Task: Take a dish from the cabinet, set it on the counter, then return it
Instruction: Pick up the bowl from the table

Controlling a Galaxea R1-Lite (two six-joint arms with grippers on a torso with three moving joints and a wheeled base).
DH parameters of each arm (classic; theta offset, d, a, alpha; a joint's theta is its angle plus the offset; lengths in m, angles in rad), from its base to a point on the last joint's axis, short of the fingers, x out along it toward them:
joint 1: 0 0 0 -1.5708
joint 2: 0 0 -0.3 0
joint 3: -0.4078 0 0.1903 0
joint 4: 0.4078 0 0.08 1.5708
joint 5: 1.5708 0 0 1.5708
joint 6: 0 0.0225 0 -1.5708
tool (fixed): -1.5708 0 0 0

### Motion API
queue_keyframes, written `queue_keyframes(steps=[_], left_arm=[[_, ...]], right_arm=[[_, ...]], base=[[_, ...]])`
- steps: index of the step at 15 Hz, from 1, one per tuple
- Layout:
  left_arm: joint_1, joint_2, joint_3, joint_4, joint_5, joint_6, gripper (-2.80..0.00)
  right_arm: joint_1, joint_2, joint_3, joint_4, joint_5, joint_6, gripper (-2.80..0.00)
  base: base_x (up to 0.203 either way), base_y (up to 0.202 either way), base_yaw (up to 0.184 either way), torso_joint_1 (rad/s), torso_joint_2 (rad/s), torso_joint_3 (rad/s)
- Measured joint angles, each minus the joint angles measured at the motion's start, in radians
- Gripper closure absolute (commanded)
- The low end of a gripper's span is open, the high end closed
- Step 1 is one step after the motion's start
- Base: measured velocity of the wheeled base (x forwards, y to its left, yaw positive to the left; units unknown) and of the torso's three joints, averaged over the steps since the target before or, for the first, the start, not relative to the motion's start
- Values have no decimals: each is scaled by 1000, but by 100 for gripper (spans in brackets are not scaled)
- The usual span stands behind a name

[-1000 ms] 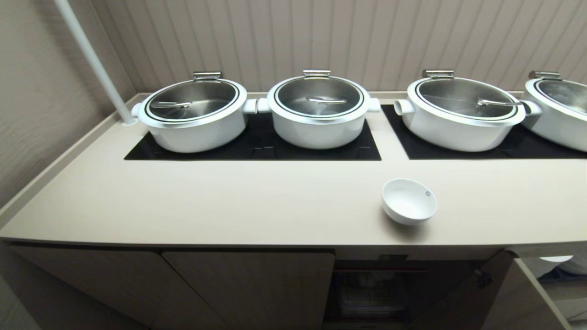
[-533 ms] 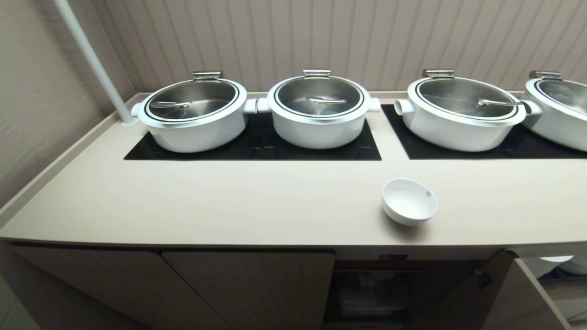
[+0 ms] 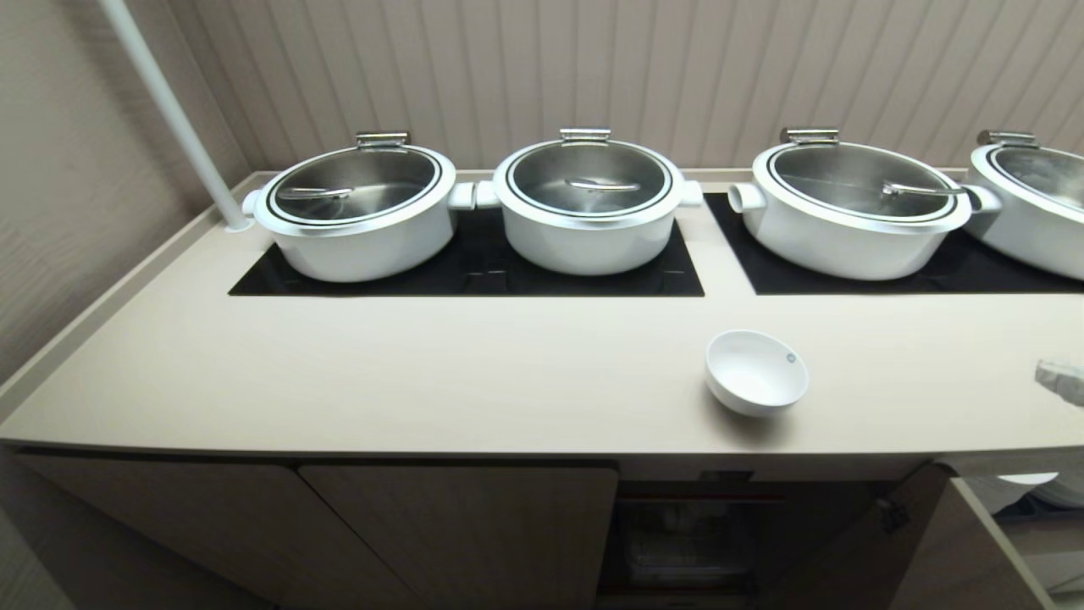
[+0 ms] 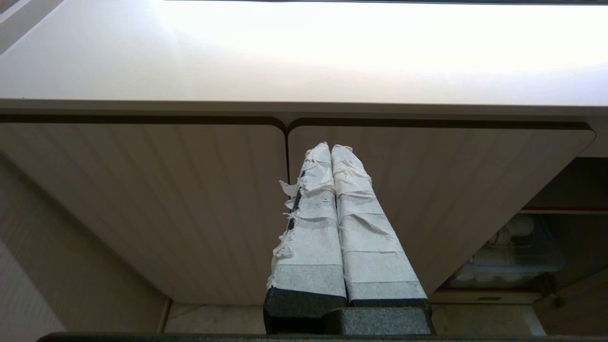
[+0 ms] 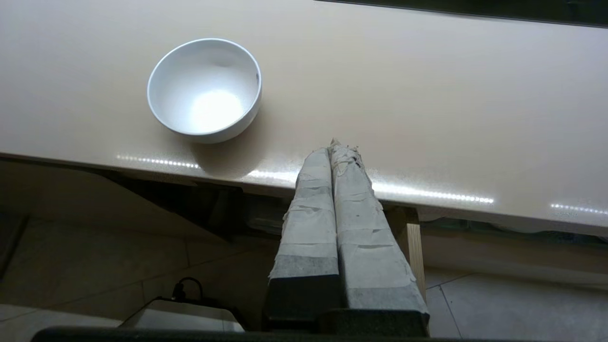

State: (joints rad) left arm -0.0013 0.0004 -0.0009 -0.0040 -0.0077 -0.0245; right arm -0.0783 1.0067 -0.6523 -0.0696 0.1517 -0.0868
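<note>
The dish [image 3: 755,373], a small white bowl, stands upright and empty on the beige counter [image 3: 423,381], near its front edge. My right gripper [image 3: 1059,374] just shows at the right edge of the head view, over the counter and well to the right of the dish. In the right wrist view this gripper [image 5: 337,146] is shut and empty above the counter's [image 5: 427,95] front edge, apart from the dish [image 5: 205,90]. My left gripper [image 4: 331,148] is shut and parked low, facing the cabinet's [image 4: 190,199] closed doors. The cabinet [image 3: 457,534] lies under the counter.
Several white steel-lidded pots [image 3: 589,203] stand on black hob panels [image 3: 474,271] at the back. A white pole [image 3: 178,119] rises at the back left. One cabinet door [image 3: 855,551] hangs open below the dish, showing a rack of dishes [image 4: 508,256].
The taped tip of my right gripper has come into the head view at the right edge. The dish and pots have not moved.
</note>
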Motion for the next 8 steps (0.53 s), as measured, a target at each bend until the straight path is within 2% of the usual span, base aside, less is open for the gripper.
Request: queue_keyframes(steps=[5,8], left_arm=[[0,0,0,0,0,0,0],[0,0,0,0,0,0,0]], right_arm=[[1,197,-154,7,6,3,0],[14,326,-302,46,52,6,0]], base=[[0,0,0,0,0,0],[0,0,0,0,0,0]])
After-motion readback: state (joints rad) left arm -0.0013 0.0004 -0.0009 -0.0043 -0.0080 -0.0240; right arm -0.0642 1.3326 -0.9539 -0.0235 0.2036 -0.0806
